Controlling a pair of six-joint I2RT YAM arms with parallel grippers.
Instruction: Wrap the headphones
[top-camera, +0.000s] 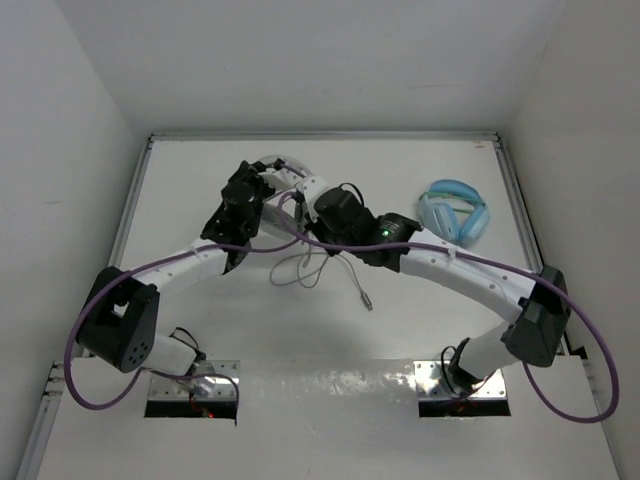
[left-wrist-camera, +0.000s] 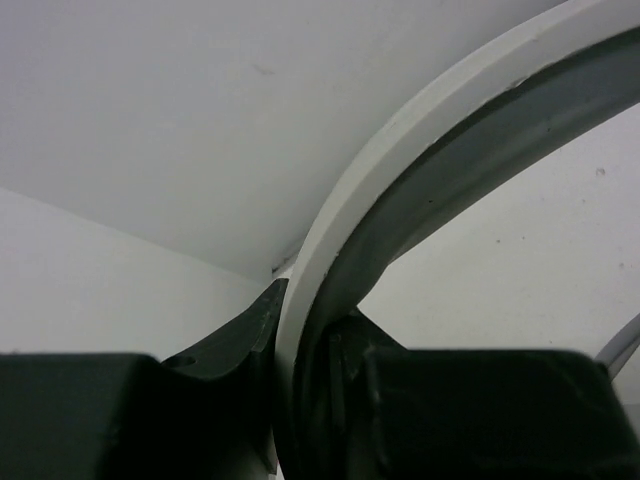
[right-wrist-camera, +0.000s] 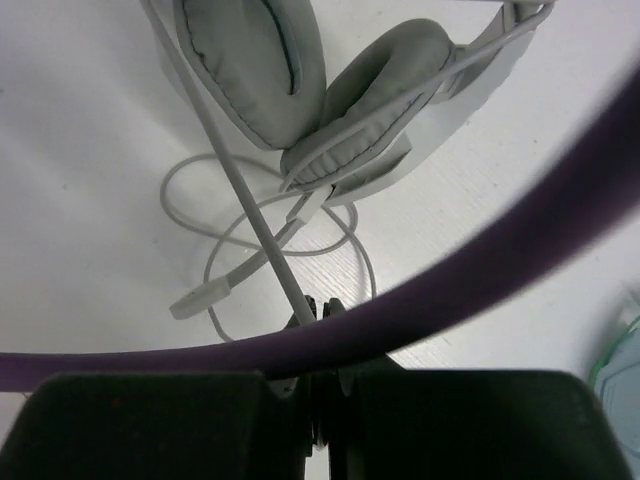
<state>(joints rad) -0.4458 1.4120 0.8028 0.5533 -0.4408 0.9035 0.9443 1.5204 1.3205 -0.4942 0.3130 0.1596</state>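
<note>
The white and grey headphones sit at the back middle of the table, mostly hidden by both grippers. My left gripper is shut on their headband, which arcs up from between the jaws of the left gripper. In the right wrist view the two padded ear cups lie together. The thin grey cable runs taut from them into my right gripper, which is shut on it. The right gripper sits just right of the headphones. Loose cable loops lie on the table, ending at the plug.
Light blue headphones lie at the back right, and their edge shows in the right wrist view. A purple arm cable crosses in front of the right wrist camera. White walls enclose the table on the left, back and right.
</note>
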